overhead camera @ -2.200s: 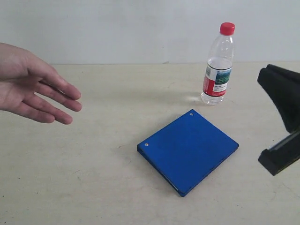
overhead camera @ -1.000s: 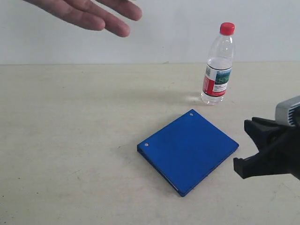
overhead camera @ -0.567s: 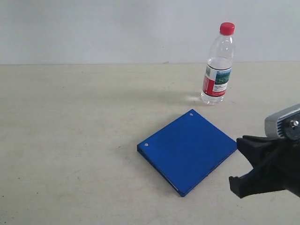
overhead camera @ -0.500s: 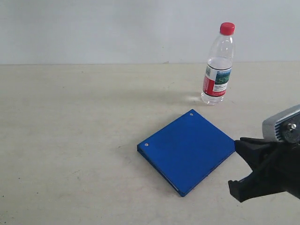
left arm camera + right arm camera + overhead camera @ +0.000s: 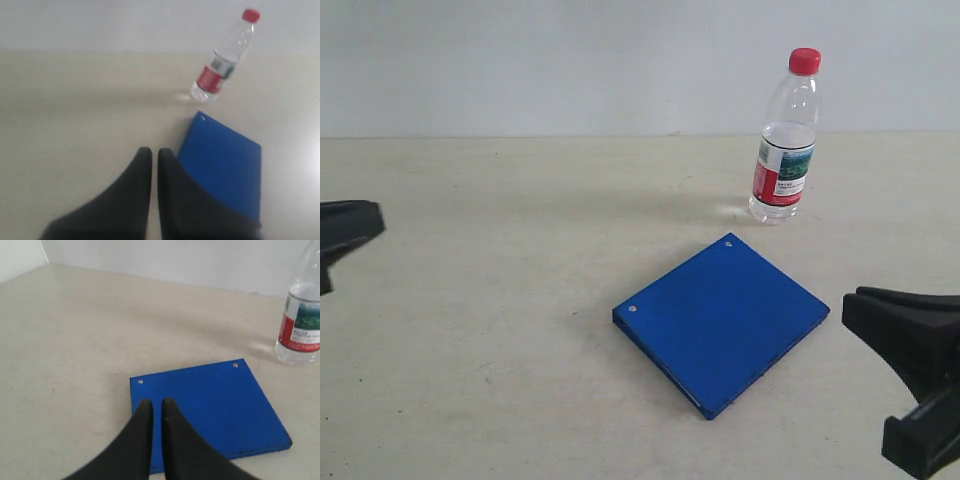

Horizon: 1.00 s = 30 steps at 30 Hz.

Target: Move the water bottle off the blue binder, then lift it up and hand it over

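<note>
Exterior: the hand is gone, left claw [image 5: 340, 232] just popped in at the counter's [image 5: 500, 330] left edge, water bottle [image 5: 786, 140] upright near the far edge, off the blue binder [image 5: 722, 322]; left wrist: claw pressed together, empty; right wrist: right claw [image 5: 154, 404] likewise, so opening's next.

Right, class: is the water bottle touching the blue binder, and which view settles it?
Apart. The exterior view shows the water bottle standing on the table beyond the blue binder, with bare surface between its base and the binder's nearest corner.
</note>
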Each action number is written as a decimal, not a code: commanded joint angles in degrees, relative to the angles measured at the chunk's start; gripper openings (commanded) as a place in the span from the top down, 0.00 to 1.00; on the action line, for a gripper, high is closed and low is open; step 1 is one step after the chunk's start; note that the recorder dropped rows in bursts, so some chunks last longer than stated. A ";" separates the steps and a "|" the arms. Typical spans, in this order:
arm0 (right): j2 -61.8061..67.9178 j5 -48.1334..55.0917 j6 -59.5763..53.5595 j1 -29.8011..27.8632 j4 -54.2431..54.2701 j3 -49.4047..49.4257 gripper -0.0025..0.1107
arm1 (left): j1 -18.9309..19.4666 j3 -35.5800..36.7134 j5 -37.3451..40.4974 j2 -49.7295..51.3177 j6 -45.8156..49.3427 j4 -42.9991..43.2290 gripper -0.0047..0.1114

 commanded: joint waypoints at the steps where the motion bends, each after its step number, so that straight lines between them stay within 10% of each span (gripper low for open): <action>1: 1.49 2.06 1.95 -0.01 1.35 0.23 0.94 | -2.55 -2.98 9.88 18.59 6.33 -0.30 0.92; 9: 12.62 -0.77 6.11 -0.01 2.05 0.23 0.47 | -6.17 -11.57 18.57 41.81 12.15 -0.30 0.92; 20: 29.83 -18.13 21.15 -0.01 2.26 -0.46 0.45 | -9.57 -25.20 21.44 55.25 8.03 -0.30 0.44; 30: 40.79 -1.76 21.22 -12.02 1.75 -13.74 0.45 | -9.57 -29.36 21.82 58.73 4.98 -0.30 0.43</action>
